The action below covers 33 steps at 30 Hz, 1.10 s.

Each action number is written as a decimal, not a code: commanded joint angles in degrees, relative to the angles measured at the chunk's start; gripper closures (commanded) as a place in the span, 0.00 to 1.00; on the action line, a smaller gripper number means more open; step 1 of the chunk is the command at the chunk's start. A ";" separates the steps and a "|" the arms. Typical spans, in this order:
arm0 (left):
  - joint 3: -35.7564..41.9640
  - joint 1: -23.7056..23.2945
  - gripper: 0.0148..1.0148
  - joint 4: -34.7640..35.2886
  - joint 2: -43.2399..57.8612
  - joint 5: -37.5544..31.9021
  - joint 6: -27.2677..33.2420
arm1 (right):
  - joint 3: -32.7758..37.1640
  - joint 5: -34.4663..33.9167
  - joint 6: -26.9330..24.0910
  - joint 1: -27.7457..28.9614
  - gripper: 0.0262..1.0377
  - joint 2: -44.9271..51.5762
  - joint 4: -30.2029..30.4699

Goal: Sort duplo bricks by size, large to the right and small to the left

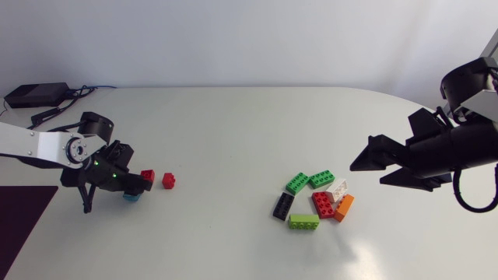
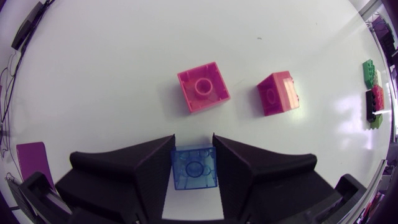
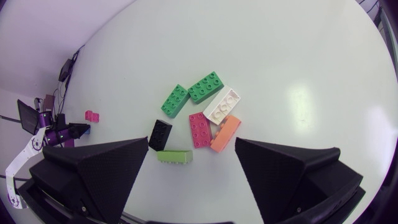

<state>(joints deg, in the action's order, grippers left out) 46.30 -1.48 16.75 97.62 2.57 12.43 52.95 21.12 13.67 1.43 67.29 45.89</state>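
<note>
Blue brick (image 2: 194, 167) is squeezed in the left gripper (image 2: 193, 142), the right gripper (image 3: 191, 142) hangs open, and dropping it carelessly could knock the near red brick (image 2: 203, 87).

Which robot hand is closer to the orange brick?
Right. The right gripper is open high above the table near the orange brick; the left gripper is far across the table, shut on a blue brick.

White glossy table (image 1: 233, 140) w/ rounded far edge; black box (image 1: 31, 95) + cables (image 1: 82, 91) at far-left corner.
</note>
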 commanded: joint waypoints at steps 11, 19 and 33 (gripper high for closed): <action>-0.42 6.40 0.76 -1.37 1.25 0.16 -0.82 | -2.06 0.41 1.09 -0.29 0.03 -0.49 -0.45; -0.60 6.75 0.06 -0.93 1.78 -0.11 -0.38 | -1.97 0.41 0.92 -0.20 0.03 -0.58 -0.45; 2.83 6.75 0.03 -0.05 -1.65 -1.95 -1.79 | -0.65 -0.29 2.32 -3.54 0.03 1.36 -1.77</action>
<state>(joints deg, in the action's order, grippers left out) 47.64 4.91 16.12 97.45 1.04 11.94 52.21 20.80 14.15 -0.01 67.42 44.99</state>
